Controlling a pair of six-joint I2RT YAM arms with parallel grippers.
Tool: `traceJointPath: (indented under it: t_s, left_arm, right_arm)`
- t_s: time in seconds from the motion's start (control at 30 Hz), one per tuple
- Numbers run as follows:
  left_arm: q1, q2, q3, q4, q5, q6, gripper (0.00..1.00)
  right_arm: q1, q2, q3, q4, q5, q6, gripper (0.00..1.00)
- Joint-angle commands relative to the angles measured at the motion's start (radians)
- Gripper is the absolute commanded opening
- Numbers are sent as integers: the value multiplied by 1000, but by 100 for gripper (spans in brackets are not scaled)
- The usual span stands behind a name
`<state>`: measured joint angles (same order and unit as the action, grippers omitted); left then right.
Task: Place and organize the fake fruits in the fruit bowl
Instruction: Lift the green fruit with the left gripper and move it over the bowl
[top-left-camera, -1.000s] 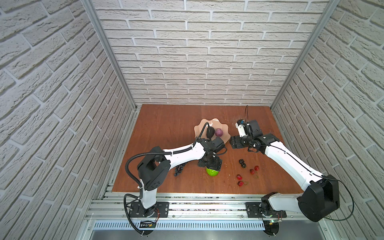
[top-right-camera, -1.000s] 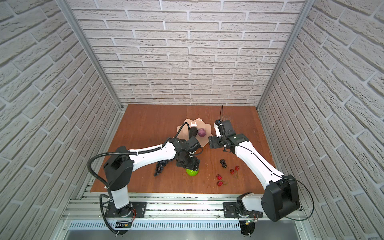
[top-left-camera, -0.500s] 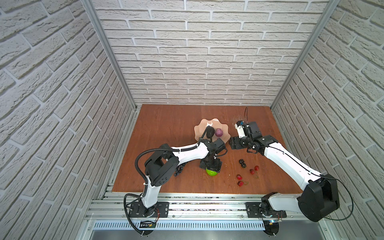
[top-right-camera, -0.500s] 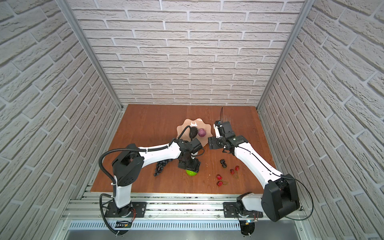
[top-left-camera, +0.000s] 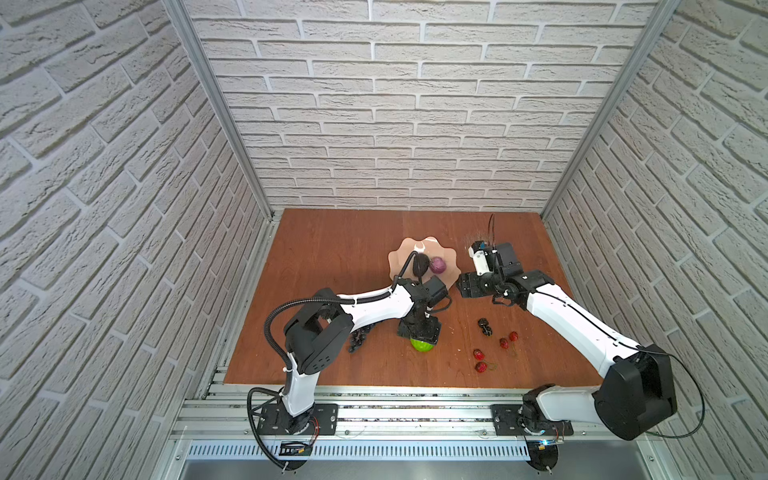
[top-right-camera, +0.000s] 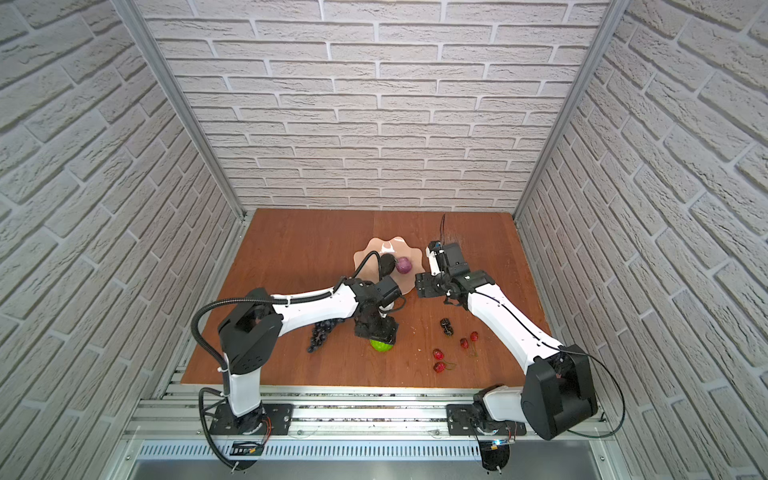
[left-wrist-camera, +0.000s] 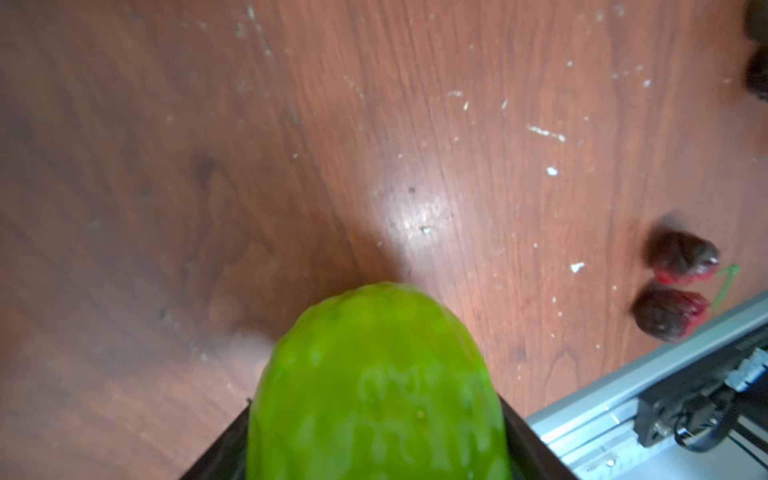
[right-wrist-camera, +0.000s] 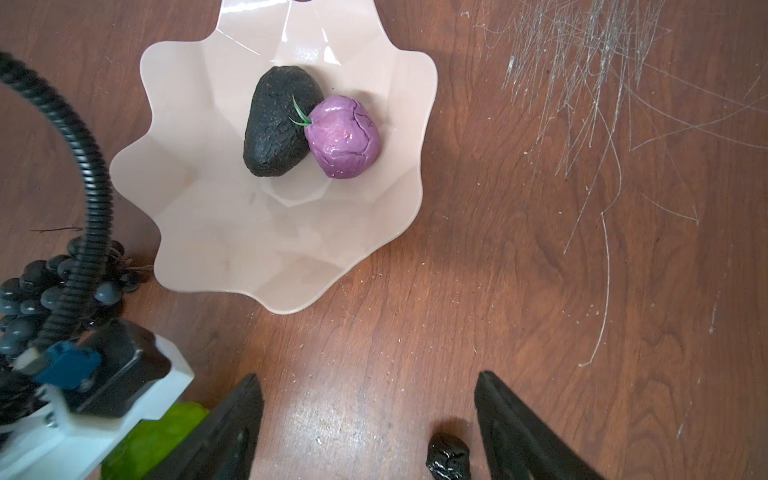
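Where left gripper (top-left-camera: 419, 331) stands over bumpy green fruit (left-wrist-camera: 378, 386), we find its jaws closed against fruit's two sides, low at wooden table (top-left-camera: 332, 249), front half. We cannot tell whether fruit is lifted.
Right gripper (right-wrist-camera: 365, 377): fingers wide apart, empty, beside fruit bowl (right-wrist-camera: 291, 270).
We note avocado (right-wrist-camera: 278, 129) and purple fruit (right-wrist-camera: 343, 137) touching inside bowl.
Grape bunch (top-right-camera: 320, 334) on table, partly under left arm.
Black berries (top-left-camera: 485, 326) and four red cherries (top-left-camera: 478, 354) loose on table, right of green fruit.

You see a glossy, smooth fruit bowl (right-wrist-camera: 257, 232), a matt, rough-skinned dark avocado (right-wrist-camera: 278, 124), a shiny purple round fruit (right-wrist-camera: 343, 139), a waxy bumpy bright-green round fruit (left-wrist-camera: 374, 395) and a scratched wooden desk (right-wrist-camera: 498, 270).
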<state>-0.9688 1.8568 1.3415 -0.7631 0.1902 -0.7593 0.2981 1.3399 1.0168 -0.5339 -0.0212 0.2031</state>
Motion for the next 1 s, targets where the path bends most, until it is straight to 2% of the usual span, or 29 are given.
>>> traceJointPath:
  t_s: [0.0,0.17,0.3,0.47,0.63,0.97]
  left_arm:
    - [16,-127,-25,-7,-39,14,49]
    - [73,-238,4,-42,-61,54,50]
    - [151,-218,102,-72,-101,110,50]
    - [235,-103,222,-51,-115,160,50]
    - [299,58,377,-39,-128,210,50]
    - [353,294,598,-60,-145,281,51]
  right_arm:
    - [-3,-5,16,24,-5,5,82]
    - [-3,-7,20,42,-10,14,81]
    - [-4,4,29,58,-37,32,80]
    - [-1,5,42,53,-62,31,79]
    - [1,-10,63,14,-29,-19,79]
    - [1,-22,60,3,-46,-40,79]
